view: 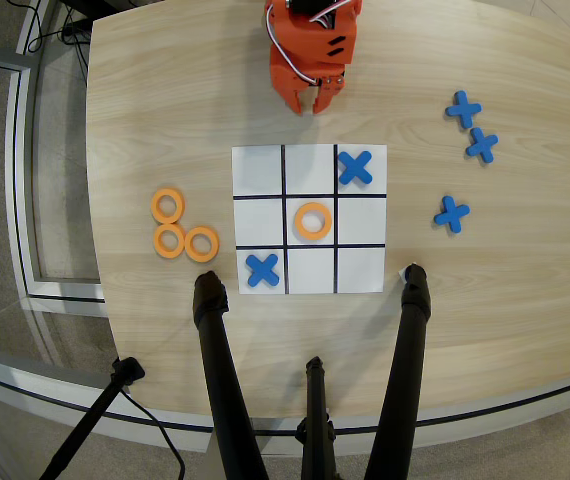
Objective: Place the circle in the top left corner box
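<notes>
Orange plastic gripper [315, 105] is hanging at the far edge of the table in the overhead view, just beyond the grid's top row. We are seeing its jaws only slightly parted and holding nothing.

We are noting three loose orange rings on the bare wood left of the paper grid [360, 270]. We are taking the circle [168, 206], the uppermost of them, as the likeliest pick, since it is sitting nearest the arm; its neighbour ring [169, 240] is just below it and a third ring [201, 244] is touching that one. The circle is lying well apart from the jaws, down and to the left in the view.

We are judging the step in hand as the reach toward a ring. To do it well, we are advising a wider opening first, then a descent straddling one side of the ring's band, away from its neighbours.

We are reading the top-left cell as the top left corner box [360, 270]; it is empty. A centre ring [312, 220] and two blue crosses [355, 167] are occupying other cells.
</notes>
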